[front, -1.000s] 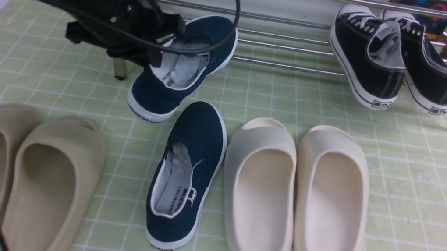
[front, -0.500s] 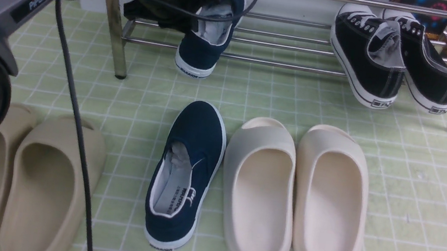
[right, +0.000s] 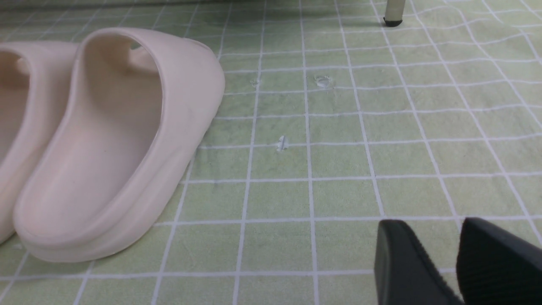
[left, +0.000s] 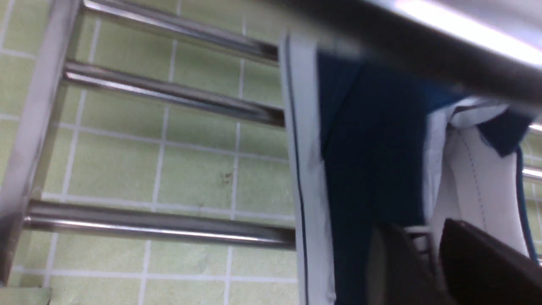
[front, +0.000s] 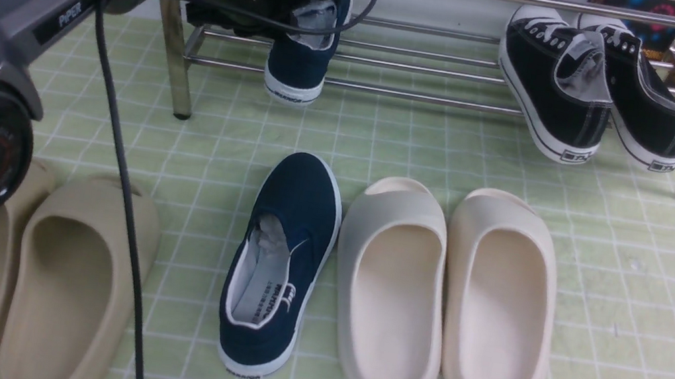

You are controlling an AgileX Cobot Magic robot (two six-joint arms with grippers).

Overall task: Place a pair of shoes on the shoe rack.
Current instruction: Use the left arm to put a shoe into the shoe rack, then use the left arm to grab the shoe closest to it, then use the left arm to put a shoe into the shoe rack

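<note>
**Rack.** The rack (front: 431,98) stands at the far side of a green checked cloth (front: 632,274). Its lower tier is a row of horizontal bars (left: 161,91).

**Shoes.** One navy shoe (front: 295,66) lies on the rack's lower tier, near the left leg (front: 173,58). Its toe points to the back of the rack. Its heel hangs over the front bar, tilted down. The other navy shoe (front: 301,211) lies flat on the cloth in front of the rack, well apart from it, toe towards the rack.

**Left gripper.** The left gripper (front: 302,0) is at the opening of the shoe on the rack, under the rack's top bar. In the left wrist view its fingers (left: 394,262) stand on either side of the shoe's white collar lining. It cannot be told whether they press on the collar or stand clear of it.

**Right gripper.** The right gripper (right: 432,231) is low over the cloth in front of a rack foot (right: 391,20). Its jaws are parted and nothing is between them.

**Other items.**
- The black sneakers (front: 552,94) lean on the right end of the rack, heels over the front bar.
- The cream slides (front: 392,291) lie in front of the rack, just beside the navy shoe on the cloth.
- The beige slides (front: 69,283) lie in front of the rack's left end, partly behind the left arm (front: 14,27) and its cable (front: 117,183).
</note>
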